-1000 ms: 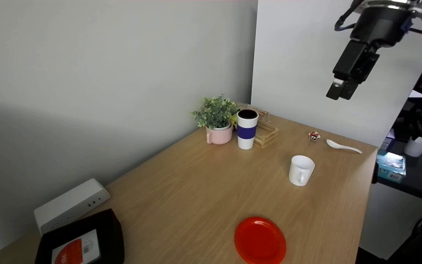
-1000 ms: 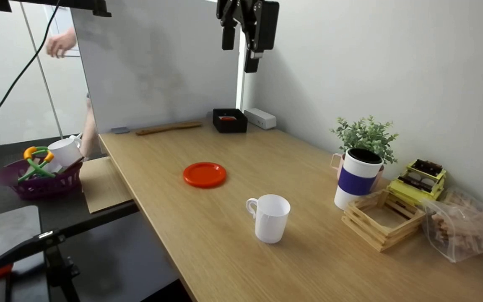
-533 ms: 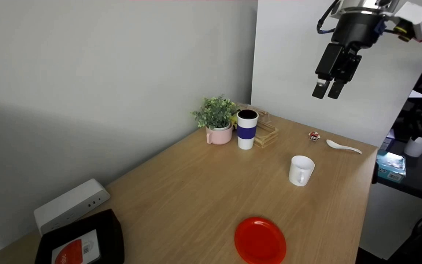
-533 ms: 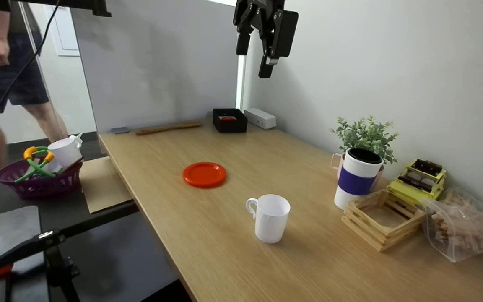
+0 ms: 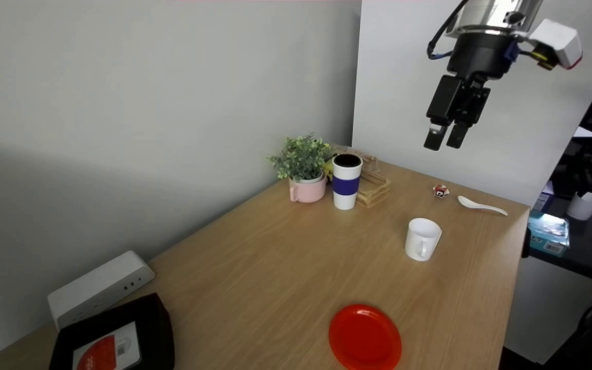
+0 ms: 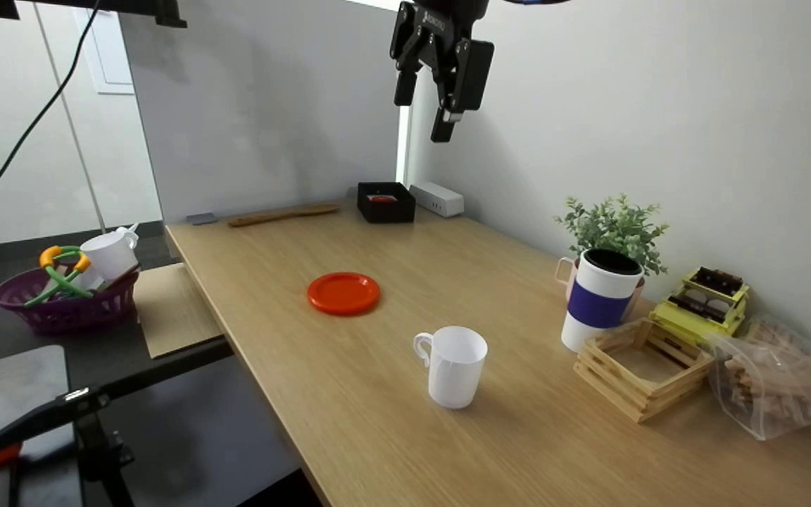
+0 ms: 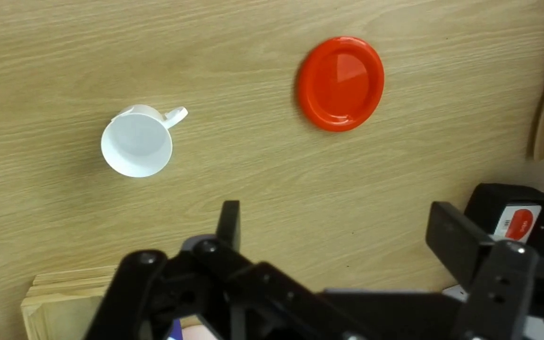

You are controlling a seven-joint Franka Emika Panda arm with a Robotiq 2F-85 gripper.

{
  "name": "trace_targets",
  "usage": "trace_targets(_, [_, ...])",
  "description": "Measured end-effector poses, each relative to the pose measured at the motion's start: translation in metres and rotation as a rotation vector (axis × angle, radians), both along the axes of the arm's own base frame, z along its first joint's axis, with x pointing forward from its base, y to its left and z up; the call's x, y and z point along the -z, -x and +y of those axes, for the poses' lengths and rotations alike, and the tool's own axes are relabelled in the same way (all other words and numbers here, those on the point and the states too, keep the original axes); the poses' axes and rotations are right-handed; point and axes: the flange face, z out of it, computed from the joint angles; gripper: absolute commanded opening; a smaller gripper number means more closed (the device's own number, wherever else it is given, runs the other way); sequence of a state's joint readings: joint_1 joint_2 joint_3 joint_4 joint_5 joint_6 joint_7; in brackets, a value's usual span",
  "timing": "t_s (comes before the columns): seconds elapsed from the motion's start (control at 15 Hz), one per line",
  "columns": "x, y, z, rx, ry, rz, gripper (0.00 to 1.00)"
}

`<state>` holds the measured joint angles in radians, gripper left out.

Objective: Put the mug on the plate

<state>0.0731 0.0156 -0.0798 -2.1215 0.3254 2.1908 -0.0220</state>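
Observation:
The white mug stands upright on the wooden table, in both exterior views. In the wrist view the mug is at the left, its open top facing the camera and its handle pointing towards the plate. The red plate lies flat and bare on the table, apart from the mug; it also shows in an exterior view and in the wrist view. My gripper hangs high above the table, also in an exterior view. In the wrist view its fingers are wide apart with nothing between them.
A blue-banded cup, a potted plant and a wooden crate stand along the wall. A black tray and a white power box are at the far end. A white spoon lies near a table edge.
My open gripper has moved left and slightly down in an exterior view, and right and down in an exterior view. It has turned a little. The mug and plate have not moved.

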Motion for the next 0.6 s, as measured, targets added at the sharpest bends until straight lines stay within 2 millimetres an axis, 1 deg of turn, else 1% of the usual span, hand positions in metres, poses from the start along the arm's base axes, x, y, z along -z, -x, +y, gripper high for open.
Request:
trace_targets(0.27, [0.032,-0.033,0.013,0.008,-0.005,0.045,1.00])
trace_targets(0.6, [0.080,-0.073,0.048,0.011,-0.063,0.097,1.00])
